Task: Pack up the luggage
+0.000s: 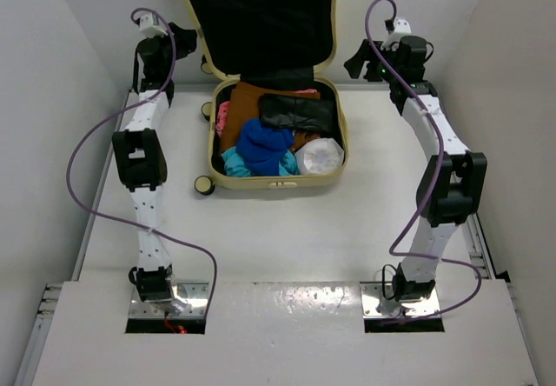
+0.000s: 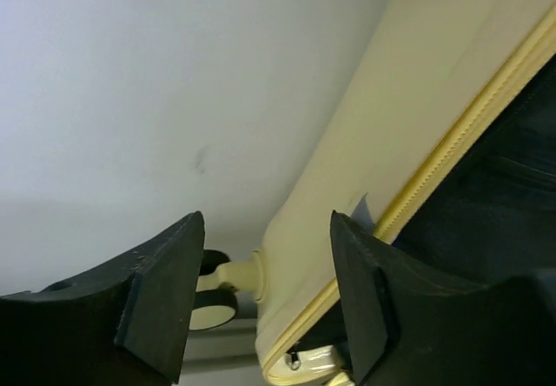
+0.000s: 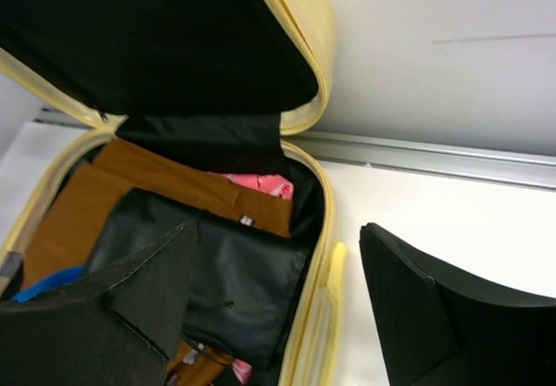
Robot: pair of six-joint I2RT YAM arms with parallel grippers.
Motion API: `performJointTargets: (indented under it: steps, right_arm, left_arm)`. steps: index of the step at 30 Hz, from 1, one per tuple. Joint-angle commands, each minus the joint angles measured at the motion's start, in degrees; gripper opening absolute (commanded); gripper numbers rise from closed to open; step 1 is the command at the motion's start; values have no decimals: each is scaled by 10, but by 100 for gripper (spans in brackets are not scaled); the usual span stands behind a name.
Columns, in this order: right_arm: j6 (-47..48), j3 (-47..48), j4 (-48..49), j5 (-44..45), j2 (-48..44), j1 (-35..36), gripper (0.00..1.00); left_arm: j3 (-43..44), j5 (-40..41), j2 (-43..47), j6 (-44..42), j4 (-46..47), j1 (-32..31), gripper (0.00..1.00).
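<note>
The luggage [image 1: 278, 183] is a cream-yellow suitcase lying open at the back middle of the table, its black-lined lid [image 1: 261, 21] upright against the back wall. Inside lie a brown garment [image 1: 245, 108], a black pouch [image 1: 298, 112], a blue garment [image 1: 263, 143] and a white bag [image 1: 319, 156]. My left gripper [image 1: 182, 40] is open beside the lid's left edge. In the left wrist view my left gripper [image 2: 265, 260] frames the cream shell [image 2: 391, 116] and a wheel [image 2: 213, 303]. My right gripper [image 1: 358, 60] is open, right of the lid. In the right wrist view my right gripper [image 3: 278, 264] hangs over the luggage rim [image 3: 317, 38], the pouch [image 3: 234, 290] and the brown garment [image 3: 148, 177].
White walls enclose the table at the left, right and back. A metal rail [image 3: 434, 156] runs along the foot of the back wall. Purple cables [image 1: 87, 169] loop off both arms. A pink cloth [image 3: 261, 184] shows at the back of the case.
</note>
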State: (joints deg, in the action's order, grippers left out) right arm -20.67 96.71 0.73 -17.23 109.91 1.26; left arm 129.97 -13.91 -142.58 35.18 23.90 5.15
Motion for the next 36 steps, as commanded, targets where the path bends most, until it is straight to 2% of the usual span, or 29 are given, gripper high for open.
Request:
performJointTargets:
  steps: [1,4,9,12,15,21,23,29,34,36]
  right_arm:
    - [43,2,-26,-3,-44,0,75]
    - [50,1,-34,1,-49,-3,75]
    - [48,1,-47,0,-49,-5,75]
    - [44,1,-50,-3,-45,-5,75]
    - [36,1,-52,-3,-44,-6,75]
    - [44,1,-59,-3,-44,-6,75]
    - [52,1,-68,-3,-44,-5,75]
    - [56,0,-86,2,-51,-6,75]
    - [64,37,-114,-1,-39,-6,75]
    - [65,44,-122,-1,-35,-7,75]
  left_arm:
    - [-37,-63,56,28,111,-1,63]
    - [-116,-57,103,28,136,11,66]
    - [-135,-83,137,46,149,38,66]
    - [-149,-106,154,53,155,38,62]
    - [-155,-128,160,17,161,38,61]
    - [-52,-108,86,-20,131,12,61]
    - [11,-84,41,-20,114,6,62]
    - [125,-9,-41,-77,94,-19,64]
    - [123,55,-78,-96,108,-24,64]
    - [132,55,-87,-101,108,-24,53]
